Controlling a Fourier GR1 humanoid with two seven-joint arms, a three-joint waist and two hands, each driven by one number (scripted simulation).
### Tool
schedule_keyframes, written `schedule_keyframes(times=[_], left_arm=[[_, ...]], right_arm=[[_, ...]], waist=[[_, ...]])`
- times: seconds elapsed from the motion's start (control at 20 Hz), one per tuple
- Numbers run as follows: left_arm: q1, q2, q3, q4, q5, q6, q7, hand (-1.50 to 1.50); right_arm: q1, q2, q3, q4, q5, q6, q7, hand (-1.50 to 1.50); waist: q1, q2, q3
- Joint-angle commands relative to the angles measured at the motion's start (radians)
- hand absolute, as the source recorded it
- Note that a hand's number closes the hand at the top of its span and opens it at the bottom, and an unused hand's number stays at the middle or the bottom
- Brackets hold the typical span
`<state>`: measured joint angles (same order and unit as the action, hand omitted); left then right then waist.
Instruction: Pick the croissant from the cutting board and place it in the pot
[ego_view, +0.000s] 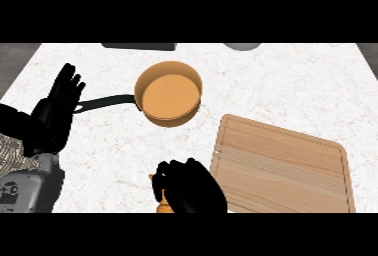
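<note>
— So what is lying under everything?

— White marble-patterned counter (295, 85), faintly veined, is filling the view; darker floor is showing at the far left and right corners, and two grey items are poking in at the counter's far edge, too cut off to name.

— And the wares?

— An orange pot (170, 93), round and smooth with a thin dark handle pointing left, is sitting mid-counter. Nearer and to the right, a pale wooden cutting board (284, 167), rectangular with rounded corners and straight grain, is lying flat.

— The hands?

— The left hand (55, 112) is resting open at the left edge, fingers straight. The right hand (188, 187) is curling just left of the board, closing round a golden-brown piece, apparently the croissant (164, 206), mostly hidden beneath the fingers.
</note>
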<state>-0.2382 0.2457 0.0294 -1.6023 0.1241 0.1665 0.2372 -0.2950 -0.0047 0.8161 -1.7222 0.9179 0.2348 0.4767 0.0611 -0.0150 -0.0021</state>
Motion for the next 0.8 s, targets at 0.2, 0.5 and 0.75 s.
schedule_keyframes(times=[0.2, 0.5, 0.75], left_arm=[[-0.002, 0.0, -0.002, 0.016, -0.002, -0.007, -0.006, 0.0], [-0.009, 0.001, -0.006, 0.023, -0.005, -0.013, -0.007, 0.0], [-0.02, -0.036, -0.03, 0.011, -0.013, 0.007, -0.007, 0.0]], right_arm=[[-0.202, 0.005, 0.039, -0.135, 0.083, -0.325, 0.359, 1.5], [-0.423, 0.005, 0.043, -0.094, 0.146, -0.434, 0.659, 1.5], [-0.612, 0.004, -0.011, 0.011, 0.085, -0.499, 0.806, 1.5]], waist=[[-0.003, -0.008, -0.004], [0.007, -0.002, -0.005], [0.026, 0.009, -0.003]])
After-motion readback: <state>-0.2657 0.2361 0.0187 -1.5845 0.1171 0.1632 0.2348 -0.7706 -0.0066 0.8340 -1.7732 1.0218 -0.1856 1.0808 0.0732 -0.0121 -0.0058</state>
